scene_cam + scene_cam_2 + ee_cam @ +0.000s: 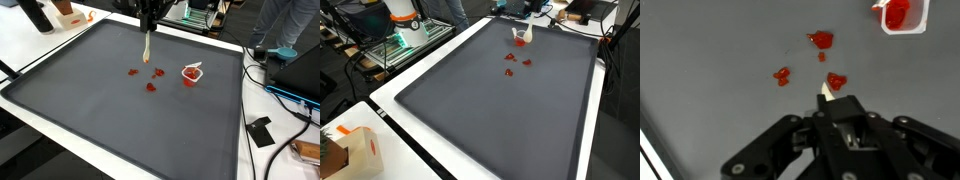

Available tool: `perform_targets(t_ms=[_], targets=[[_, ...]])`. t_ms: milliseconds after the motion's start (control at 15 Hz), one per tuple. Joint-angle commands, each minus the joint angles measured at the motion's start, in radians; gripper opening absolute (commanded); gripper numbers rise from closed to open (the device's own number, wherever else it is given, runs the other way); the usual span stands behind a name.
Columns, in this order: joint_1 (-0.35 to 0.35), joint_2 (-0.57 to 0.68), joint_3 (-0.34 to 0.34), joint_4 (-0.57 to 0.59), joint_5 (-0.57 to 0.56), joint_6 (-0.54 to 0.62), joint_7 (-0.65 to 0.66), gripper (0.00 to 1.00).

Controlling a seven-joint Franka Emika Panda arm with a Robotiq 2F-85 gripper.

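Tool (148,27) clamped on pale stick (146,48), stick hanging approx. upright over grey worktop (90,115). In wrist view, stick tip just beside one of three larger red blobs (837,80); contact w/ worktop unclear. Small white cup (191,73) w/ red contents near blobs, apart from stick.

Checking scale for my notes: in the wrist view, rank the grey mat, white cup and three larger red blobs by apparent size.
1. grey mat, fills the view.
2. white cup, though cropped by the edge.
3. three larger red blobs, too alike to rank.
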Motion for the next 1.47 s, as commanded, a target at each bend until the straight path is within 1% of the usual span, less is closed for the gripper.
perform_targets(t_ms=[0,200,400,467,533,733,933,1067,1200,1400], targets=[[0.002,-0.010,-0.005,-0.013,0.003,0.005,-0.005,0.24],[-0.002,-0.029,-0.004,-0.039,0.002,0.012,-0.005,0.24],[-0.002,-0.030,-0.004,-0.040,0.002,0.013,-0.005,0.24],[-0.022,-0.017,-0.003,-0.033,0.053,0.011,-0.040,0.06],[-0.041,-0.010,-0.004,-0.035,0.095,0.031,-0.080,0.06],[-0.103,0.014,0.000,-0.037,0.278,0.058,-0.243,0.06],[-0.160,0.039,0.002,-0.038,0.420,0.065,-0.402,0.06],[-0.190,0.055,0.005,-0.041,0.495,0.069,-0.499,0.06],[-0.214,0.071,0.006,-0.044,0.562,0.071,-0.571,0.06],[-0.236,0.092,0.005,-0.052,0.639,0.073,-0.621,0.06]])
